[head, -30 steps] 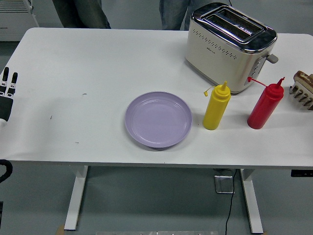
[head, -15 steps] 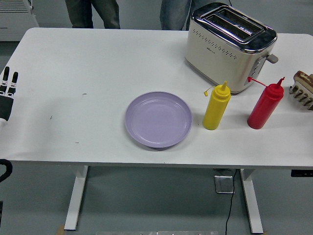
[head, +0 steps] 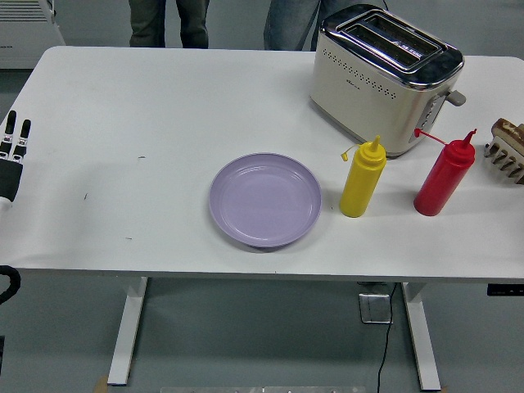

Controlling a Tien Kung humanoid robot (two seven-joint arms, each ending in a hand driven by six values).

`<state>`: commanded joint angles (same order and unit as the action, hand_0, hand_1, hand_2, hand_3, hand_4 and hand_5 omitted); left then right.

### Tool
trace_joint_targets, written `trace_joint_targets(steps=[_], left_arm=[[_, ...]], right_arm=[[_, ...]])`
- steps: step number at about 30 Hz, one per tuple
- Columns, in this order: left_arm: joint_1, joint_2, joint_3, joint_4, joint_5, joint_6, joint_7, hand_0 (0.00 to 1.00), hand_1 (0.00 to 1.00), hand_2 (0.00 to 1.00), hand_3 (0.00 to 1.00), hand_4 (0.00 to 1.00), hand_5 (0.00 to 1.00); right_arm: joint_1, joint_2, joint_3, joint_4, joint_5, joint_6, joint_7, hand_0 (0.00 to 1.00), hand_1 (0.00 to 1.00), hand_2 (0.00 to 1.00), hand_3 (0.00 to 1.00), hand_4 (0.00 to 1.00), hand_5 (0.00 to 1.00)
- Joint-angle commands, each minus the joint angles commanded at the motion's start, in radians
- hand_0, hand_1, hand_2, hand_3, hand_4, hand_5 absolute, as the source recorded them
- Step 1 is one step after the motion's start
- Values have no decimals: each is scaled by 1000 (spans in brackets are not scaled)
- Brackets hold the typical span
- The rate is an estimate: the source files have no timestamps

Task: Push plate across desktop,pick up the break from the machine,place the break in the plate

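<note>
A lilac plate (head: 264, 199) sits empty near the table's (head: 164, 106) front edge, left of the yellow bottle (head: 362, 178) and red bottle (head: 443, 174). A ridged beige object with a brown top stands at the right edge; the plate lies well to its left, past both bottles. The left hand (head: 11, 155) rests far left, fingers straight. The toaster (head: 383, 76) stands behind.

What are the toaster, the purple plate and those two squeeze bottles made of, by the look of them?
Toaster: cream body, likely painted metal or plastic, with a mirror-bright chrome top that reflects. Plate: matte lilac, probably plastic or melamine; no glaze shine. Yellow bottle and red bottle: glossy soft plastic, with nozzle caps.
</note>
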<state>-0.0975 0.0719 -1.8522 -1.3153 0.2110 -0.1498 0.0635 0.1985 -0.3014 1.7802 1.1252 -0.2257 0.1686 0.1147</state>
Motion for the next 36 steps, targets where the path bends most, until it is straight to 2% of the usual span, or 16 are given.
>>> trace_joint_targets(steps=[36], left_arm=[[3, 1, 5, 1, -1, 1, 0, 838, 835, 876, 832, 665, 998]], right_arm=[[-3, -1, -3, 0, -1, -1, 2, 811, 792, 791, 795, 429, 416]])
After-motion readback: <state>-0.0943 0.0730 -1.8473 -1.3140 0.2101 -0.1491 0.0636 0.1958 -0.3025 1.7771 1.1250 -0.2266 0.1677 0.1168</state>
